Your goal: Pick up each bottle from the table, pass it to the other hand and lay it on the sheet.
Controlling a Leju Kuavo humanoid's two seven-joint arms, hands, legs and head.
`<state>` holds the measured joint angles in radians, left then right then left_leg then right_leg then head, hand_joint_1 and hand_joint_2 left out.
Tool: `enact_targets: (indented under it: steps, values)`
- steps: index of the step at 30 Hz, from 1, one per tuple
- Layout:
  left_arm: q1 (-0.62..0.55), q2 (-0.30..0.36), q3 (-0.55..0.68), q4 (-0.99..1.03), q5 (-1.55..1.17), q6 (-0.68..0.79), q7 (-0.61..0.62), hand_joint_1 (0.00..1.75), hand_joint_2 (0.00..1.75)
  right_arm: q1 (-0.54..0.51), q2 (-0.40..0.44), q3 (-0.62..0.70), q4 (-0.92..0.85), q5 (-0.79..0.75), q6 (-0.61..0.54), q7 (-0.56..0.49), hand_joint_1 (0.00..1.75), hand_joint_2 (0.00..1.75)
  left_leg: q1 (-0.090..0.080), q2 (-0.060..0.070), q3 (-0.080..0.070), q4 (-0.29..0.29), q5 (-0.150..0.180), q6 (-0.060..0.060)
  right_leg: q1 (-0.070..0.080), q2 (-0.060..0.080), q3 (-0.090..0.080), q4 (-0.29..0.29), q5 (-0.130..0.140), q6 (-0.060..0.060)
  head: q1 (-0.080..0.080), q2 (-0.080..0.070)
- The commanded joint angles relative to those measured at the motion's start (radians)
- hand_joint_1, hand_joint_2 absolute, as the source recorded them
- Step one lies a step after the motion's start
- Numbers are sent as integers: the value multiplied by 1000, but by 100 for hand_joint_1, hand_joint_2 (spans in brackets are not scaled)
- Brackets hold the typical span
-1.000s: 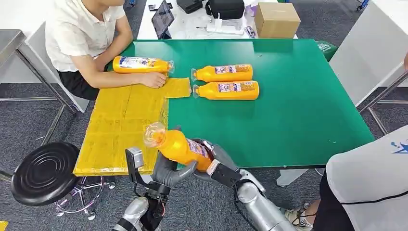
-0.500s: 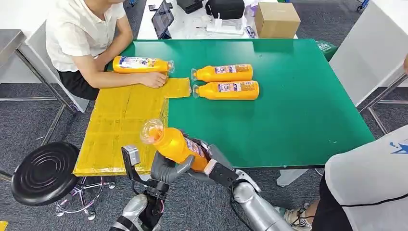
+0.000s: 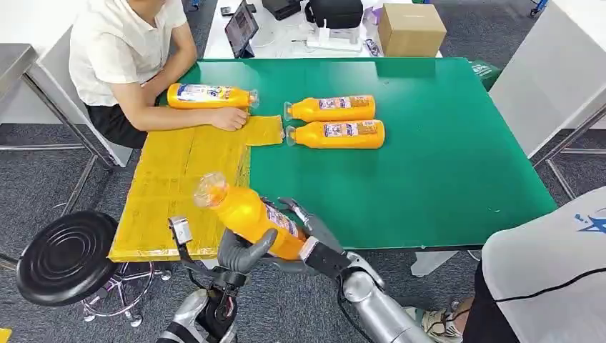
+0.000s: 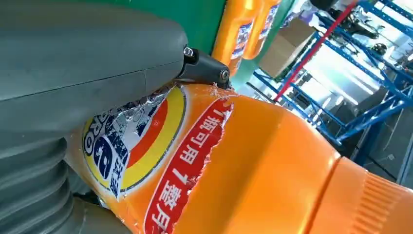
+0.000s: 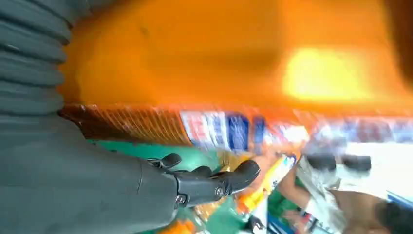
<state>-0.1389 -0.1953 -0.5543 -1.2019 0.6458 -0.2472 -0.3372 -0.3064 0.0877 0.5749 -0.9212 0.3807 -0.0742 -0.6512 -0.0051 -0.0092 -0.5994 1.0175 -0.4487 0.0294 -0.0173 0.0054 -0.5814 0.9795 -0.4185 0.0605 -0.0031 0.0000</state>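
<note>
Bottle (image 3: 250,216), orange with a printed label, is held in the air at the near edge of the green desk (image 3: 429,157), just beside the yellow sheet (image 3: 179,186). Its long axis runs diagonally, clear cap end up and toward the sheet, base down toward the right arm. Left hand (image 3: 239,251) grips the lower body from beneath, fingers clamped on it. Right hand (image 3: 307,232) sits at the base end; fingers (image 5: 214,183) lie beside the bottle, and whether they grip it cannot be told. Two bottles (image 3: 332,121) lie side by side mid-desk, caps toward the sheet. A person's hand (image 3: 230,118) rests on the sheet's far corner, near another bottle (image 3: 211,95).
</note>
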Motion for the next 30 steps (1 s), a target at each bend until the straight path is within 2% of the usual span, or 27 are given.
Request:
enact_targets:
  steps: [1, 7, 10, 13, 16, 18, 20, 23, 26, 29, 30]
  values:
    - [-7, 48, 120, -72, -179, 222, -63, 175, 175, 118, -61, 61, -231, 95, -177, 18, 0, 0, 1, 0, 2, 0, -1, -2, 1, -1, 2, 0, -1, -2, 0, 0]
    - [-5, 43, 122, -68, -184, 223, -63, 175, 175, 118, -66, 60, -234, 95, -175, 18, 0, 0, 1, 1, 2, 0, -1, -2, 1, 0, 2, 0, -1, -3, 0, 0]
    - [-20, 47, 133, -48, -349, 418, -87, 175, 175, 143, -77, 48, -254, 137, -251, 16, 0, 0, 1, 1, 3, -1, -1, -2, 1, 0, 3, -1, -1, -3, 0, 0]
    - [-72, 40, 156, 36, -654, 718, -154, 175, 175, 184, -89, 19, -298, 187, -313, 26, 0, 0, 1, -2, 3, -1, 0, -2, 1, -3, 3, -1, -1, -3, 0, 0]
    - [-120, 33, 164, 100, -919, 926, -185, 175, 175, 178, -69, 0, -298, 190, -322, 15, 0, 0, 1, -2, 2, -1, 0, -2, 1, -3, 3, -1, -1, -3, 0, 0]
    - [-146, -18, 275, 152, -1248, 945, -138, 175, 175, 159, -47, -7, -283, 180, -319, 1, 0, 0, 1, -2, 3, -1, 0, -2, 1, -3, 3, -1, -1, -3, 0, 0]
    - [-238, -6, 257, 298, -1396, 945, -33, 175, 175, 139, -27, -7, -262, 169, -304, -8, 0, 0, 1, 0, 1, 0, 0, -1, 1, 0, 1, 0, 0, -2, 0, 0]
    - [-376, 4, 221, 525, -1477, 911, 67, 175, 175, 113, -8, -8, -225, 153, -286, -17, 0, 0, 1, -2, 1, -1, 2, -1, 1, -3, 2, 0, 0, -2, 0, 0]
    - [-389, 1, 224, 550, -1472, 919, 58, 175, 175, 108, -5, -8, -218, 152, -285, -20, 0, 0, 1, 1, 1, -1, 1, -2, 1, 0, 1, 0, 1, -2, 0, 0]
    - [-419, 19, 216, 589, -1694, 945, 158, 175, 175, 94, 1, -5, -192, 139, -272, -36, 0, 0, 1, 1, 2, -1, 2, -2, 1, -1, 2, 0, 2, -4, 0, 0]
    - [-460, 1, 236, 683, -1656, 910, 128, 175, 175, 87, 9, -9, -176, 126, -267, -41, 0, 0, 1, 1, 2, -1, 2, -2, 1, 0, 1, 0, 2, -4, 0, 0]
